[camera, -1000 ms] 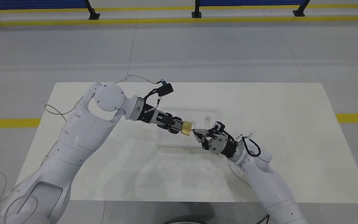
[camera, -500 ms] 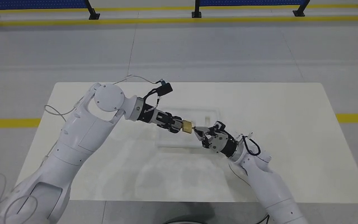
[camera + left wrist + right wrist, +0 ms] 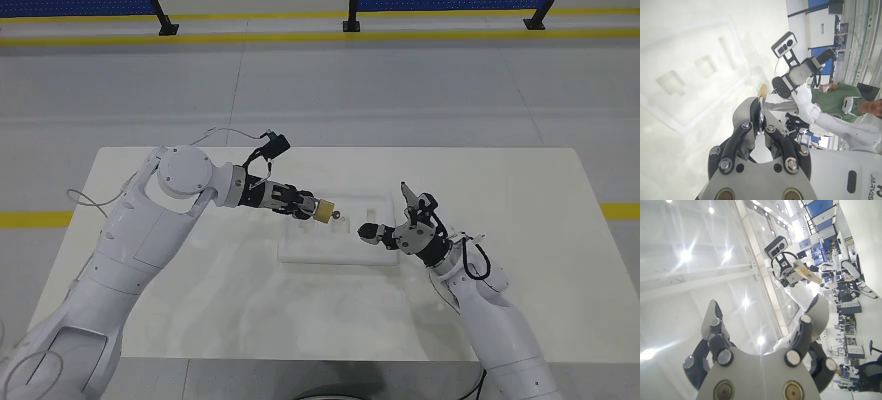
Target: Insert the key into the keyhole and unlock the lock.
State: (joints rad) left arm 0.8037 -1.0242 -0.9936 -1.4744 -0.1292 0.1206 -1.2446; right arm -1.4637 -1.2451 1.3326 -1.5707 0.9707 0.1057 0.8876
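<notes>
Backed right gripper (image 3: pixel 765 302) off lock (image 3: pixel 323 210) since the earlier frames, out toward the table's right edge, and left it with jaws spread wide, empty. Shifted lock slightly toward the far edge over the same interval.

Logged lock as a small brass padlock, carried in the air above the white foam tray (image 3: pixel 300 255) near the table's middle. Found it clamped by the steel shackle (image 3: pixel 761 117) in left gripper (image 3: pixel 759 107), with brass body turned toward right gripper, well apart from it.

Noted a small dark piece (image 3: pixel 338 212) at the lock's free end; possibly the key seated in the keyhole, but too small to confirm.

Judged lock dense, rigid and smooth: heavy for its bulk, not fragile, slick on its flat faces. Rated the shackle grip adequate for carrying, weaker against twisting.

Judged key thin, stiff and light, apt to pivot between pads. Advised pinching flat on the bow, in line with the keyhole, before any turn.

Listed tray with shallow recesses, resting on the table (image 3: pixel 520 300).
</notes>
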